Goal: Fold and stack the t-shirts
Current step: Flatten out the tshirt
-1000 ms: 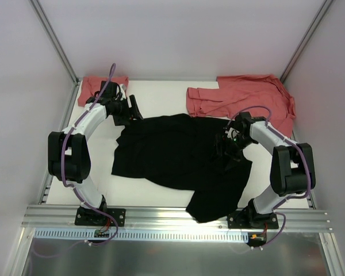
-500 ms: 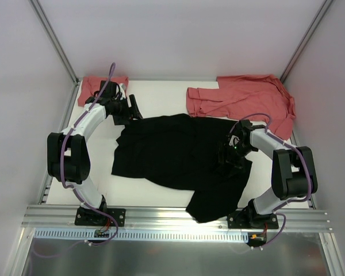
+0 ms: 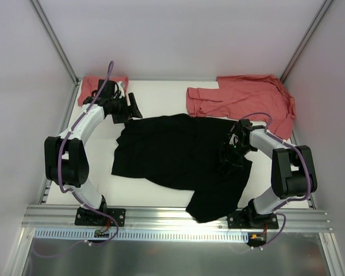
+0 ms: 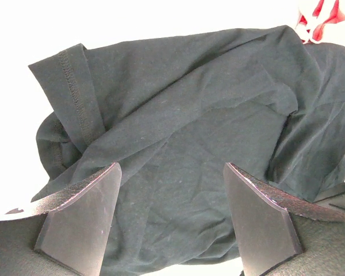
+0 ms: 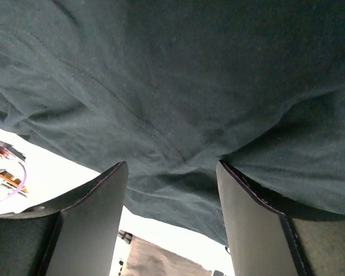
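Black t-shirt (image 3: pixel 178 152) lies crumpled on the desk (image 3: pixel 161 95) — step in hand is spreading it flat. Left jaws released, hovering by its far-left corner; right jaws apart astride a fold at its right edge — nothing pinched. Next: grip both sides, pull taut.

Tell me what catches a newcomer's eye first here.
A large black t-shirt sprawls crumpled across the table's middle, reaching the near edge. The right gripper sits on its right side, jaws apart. Behind lie a salmon-red shirt, far right, and a smaller salmon-red bundle, far left.
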Tool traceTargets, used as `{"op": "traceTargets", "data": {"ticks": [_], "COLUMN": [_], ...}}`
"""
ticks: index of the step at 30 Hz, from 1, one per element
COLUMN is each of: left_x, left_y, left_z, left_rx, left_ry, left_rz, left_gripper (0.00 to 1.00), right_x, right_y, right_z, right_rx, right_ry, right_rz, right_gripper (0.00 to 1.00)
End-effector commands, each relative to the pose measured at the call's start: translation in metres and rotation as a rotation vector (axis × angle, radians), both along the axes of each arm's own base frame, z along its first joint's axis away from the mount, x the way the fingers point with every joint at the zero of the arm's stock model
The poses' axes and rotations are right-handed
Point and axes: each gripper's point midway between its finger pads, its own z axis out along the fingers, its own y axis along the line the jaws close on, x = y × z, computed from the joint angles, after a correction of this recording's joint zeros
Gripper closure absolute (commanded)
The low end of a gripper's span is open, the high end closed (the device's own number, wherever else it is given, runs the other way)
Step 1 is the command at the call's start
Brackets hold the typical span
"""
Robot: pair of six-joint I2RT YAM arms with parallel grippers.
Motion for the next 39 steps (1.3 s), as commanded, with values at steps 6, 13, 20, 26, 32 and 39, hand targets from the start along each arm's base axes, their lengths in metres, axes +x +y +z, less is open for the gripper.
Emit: {"op": "traceTargets", "data": {"ticks": [6,13,20,26,32,39], "left_x": [-0.008,-0.009,-0.010,-0.003,0.033,0.073], "left_y": [0.002,0.002,0.002,0.012,0.040,0.064], "left_z": [0.014,0.014,0.013,0.010,-0.022,-0.060], "left_rx": [0.005,0.005,0.007,0.053,0.087,0.020], "left_ry": [-0.036,-0.035,-0.034,-0.044,0.014,0.073], "left_rz": [-0.013,-0.015,-0.015,-0.003,0.083,0.171], "left_gripper": [0.27,0.27,0.27,0.27,0.30,0.35], "right_x": [-0.001,0.002,0.003,0.020,0.032,0.035], "right_y": [-0.004,-0.002,-0.004,-0.010,-0.014,-0.019], "right_z": [-0.013,-0.017,-0.014,0.011,0.024,0.035], "right_rx": [-0.025,-0.018,-0.030,-0.046,-0.047,-0.057], "right_ry": [0.019,0.017,0.014,-0.047,-0.055,-0.038], "right_rz": [-0.017,-0.031,-0.031,-0.035,-0.037,-0.049], "right_gripper": [0.36,0.85,1.00,1.00,1.00,1.00]}}
